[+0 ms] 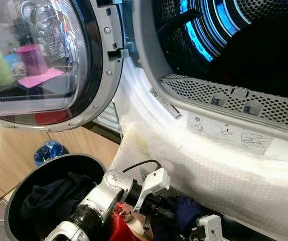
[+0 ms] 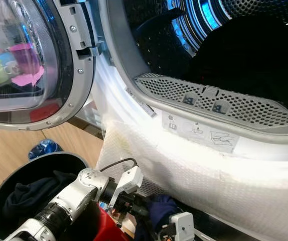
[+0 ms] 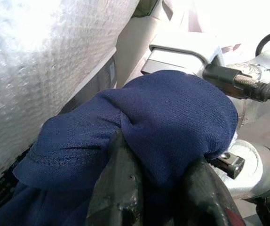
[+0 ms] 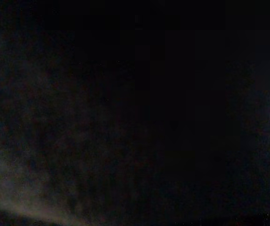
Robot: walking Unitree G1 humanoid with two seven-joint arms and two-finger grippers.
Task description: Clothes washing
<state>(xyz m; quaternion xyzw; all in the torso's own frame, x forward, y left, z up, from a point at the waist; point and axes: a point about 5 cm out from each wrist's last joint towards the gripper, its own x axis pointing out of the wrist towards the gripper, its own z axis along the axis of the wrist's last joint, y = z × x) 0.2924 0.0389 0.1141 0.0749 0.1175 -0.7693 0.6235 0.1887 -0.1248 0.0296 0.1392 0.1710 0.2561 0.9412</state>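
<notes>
Navy garment [image 3: 172,117] bunched low before washer opening [image 1: 234,45], right of laundry basket [image 1: 13,201]; my left gripper [image 3: 158,197] jaws clamped on fold. Soft, light, slumps; hold gathered bunch. Right jaws: cannot tell.

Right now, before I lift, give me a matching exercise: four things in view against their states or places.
Things:
1. washing machine door
2. navy garment
3. black laundry basket
4. drum

States:
A. holds dark clothes
B. swung open
C. lit blue inside
D. gripped by the left end effector

Pairs: 1-B, 2-D, 3-A, 4-C
</notes>
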